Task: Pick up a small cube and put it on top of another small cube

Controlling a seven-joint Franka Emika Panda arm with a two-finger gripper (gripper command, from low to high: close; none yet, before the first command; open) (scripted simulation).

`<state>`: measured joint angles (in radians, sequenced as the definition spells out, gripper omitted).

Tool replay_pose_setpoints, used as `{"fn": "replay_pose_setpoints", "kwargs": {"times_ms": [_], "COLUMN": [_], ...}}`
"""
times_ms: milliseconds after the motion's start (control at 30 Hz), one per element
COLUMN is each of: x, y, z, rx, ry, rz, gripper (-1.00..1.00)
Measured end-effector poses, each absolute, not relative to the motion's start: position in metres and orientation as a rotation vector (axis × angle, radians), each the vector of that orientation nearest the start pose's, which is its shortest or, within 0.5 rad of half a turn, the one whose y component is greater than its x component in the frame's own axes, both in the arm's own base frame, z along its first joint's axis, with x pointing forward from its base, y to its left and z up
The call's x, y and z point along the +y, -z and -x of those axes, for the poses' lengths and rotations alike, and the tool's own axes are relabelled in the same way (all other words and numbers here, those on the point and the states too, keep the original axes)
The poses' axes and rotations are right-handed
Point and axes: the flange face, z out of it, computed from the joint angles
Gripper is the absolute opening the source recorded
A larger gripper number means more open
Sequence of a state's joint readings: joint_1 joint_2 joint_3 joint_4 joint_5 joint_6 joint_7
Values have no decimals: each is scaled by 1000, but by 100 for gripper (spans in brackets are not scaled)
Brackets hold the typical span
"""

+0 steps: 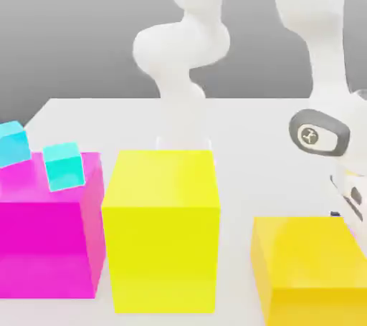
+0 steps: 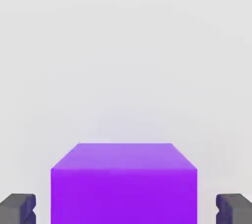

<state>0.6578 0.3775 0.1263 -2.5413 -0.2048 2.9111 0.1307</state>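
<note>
A: Surface first, quick. Nearest stuff?

B: White table (image 1: 244, 145), plain grey wall behind. In the exterior view, front row: magenta block (image 1: 46, 238) at that view's left, tall yellow block (image 1: 161, 228) in the middle, lower yellow block (image 1: 308, 267) at the right, cut off by the frame edge.

A: The cyan ones?

B: Two small cyan cubes on top of the magenta block: one (image 1: 63, 165) tilted near its front, the other (image 1: 13, 142) further back, clipped by the frame's left edge.

A: Task cube?

B: Small purple cube (image 2: 124, 183), hand view, sitting on the white table between the two dark fingertips (image 2: 19, 208). Lower part cut off by the frame.

A: Gripper closed on it?

B: Gripper (image 2: 126, 209) has a fingertip on each side of the cube with a visible gap on both sides. It's not clamped.

A: Further back?

B: White arm (image 1: 186, 52) rises behind the tall yellow block, upper part out of frame. Wrist section (image 1: 320, 133) comes down at the exterior view's right, behind the lower yellow block, which hides the hand end.
</note>
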Motion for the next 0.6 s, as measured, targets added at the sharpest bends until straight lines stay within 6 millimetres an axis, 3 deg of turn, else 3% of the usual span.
{"fn": "replay_pose_setpoints", "kwargs": {"times_ms": [133,367,433,533,600], "x": [327,330,321,246,189], "y": [-134,-202,-224,-266,-296], "z": [-302,-301,-316,-388,-423], "rx": [-1288,-1327,-1333,-1119,-977], "ry": [-1,43,106,152,165], "rz": [2866,2856,2873,3010,3089], "gripper": [-100,-100,-100,-100,-100]}}
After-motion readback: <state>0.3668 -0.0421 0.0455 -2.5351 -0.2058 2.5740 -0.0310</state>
